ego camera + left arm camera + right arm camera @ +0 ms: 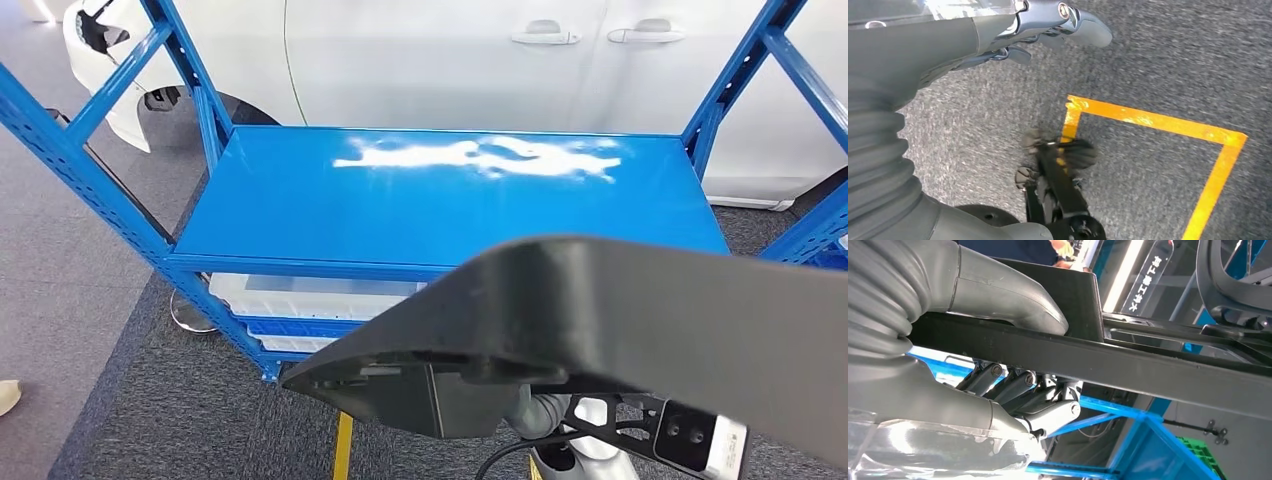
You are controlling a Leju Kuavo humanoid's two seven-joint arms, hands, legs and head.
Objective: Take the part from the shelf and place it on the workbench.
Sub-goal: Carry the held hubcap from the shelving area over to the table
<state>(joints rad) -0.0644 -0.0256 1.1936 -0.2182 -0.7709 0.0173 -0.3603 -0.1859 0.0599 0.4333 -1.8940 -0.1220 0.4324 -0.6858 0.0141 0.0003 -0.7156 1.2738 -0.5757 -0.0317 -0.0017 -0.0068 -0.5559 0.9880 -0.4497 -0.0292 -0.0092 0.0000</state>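
Head view: a large dark grey part [620, 310] is spanning the lower right of the picture, held up in front of the blue shelf [450, 200] and above the grey carpet [180, 410]. The shelf's top board is showing a white glare patch; pale trays [300, 297] are sitting on the lower level. A white car [480, 60] is standing behind the shelf. A yellow floor line [343, 447] is running under the part. Silver and black arm hardware is showing beneath the part's near edge.

Left wrist view: the left robot hand [1048, 25] is hanging over the carpet [1158, 60], its fingers [1088, 27] curled in with nothing between them. Yellow tape [1148, 120] is marking a corner on the carpet. The picture is blurred.

Right wrist view: the right robot hand [1018, 365] is gripping the part [1128, 365], the thick grey thumb [1018, 300] lying on one face of its flat dark bar and the fingers [1013, 387] pressing on the opposite face. Blue shelf framing [1128, 415] is showing behind the bar, and a green crate [1205, 455] is sitting at the far side. A person's dark sleeve [1013, 250] is visible beyond the part.
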